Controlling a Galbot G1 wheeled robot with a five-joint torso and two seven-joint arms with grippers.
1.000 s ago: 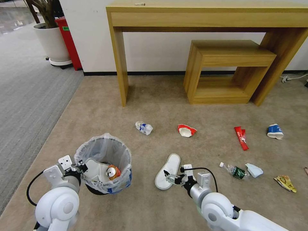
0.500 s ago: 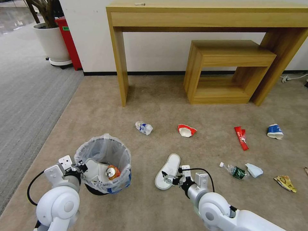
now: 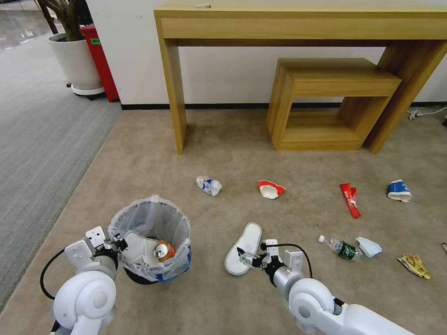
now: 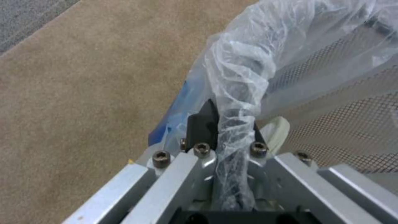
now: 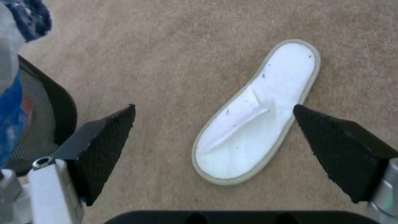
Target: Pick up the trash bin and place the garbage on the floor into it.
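With the left gripper [image 4: 226, 124] clamped on the bag-lined rim of the trash bin [image 3: 151, 237], the right gripper [image 5: 213, 137] hangs wide open over the white slipper [image 5: 257, 115] on the carpet [image 3: 223, 298] and should, I judge, descend straight, straddling its narrow middle before closing.

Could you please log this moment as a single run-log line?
left gripper: shut on trash bin rim | right gripper: open above slipper | floor: litter remaining
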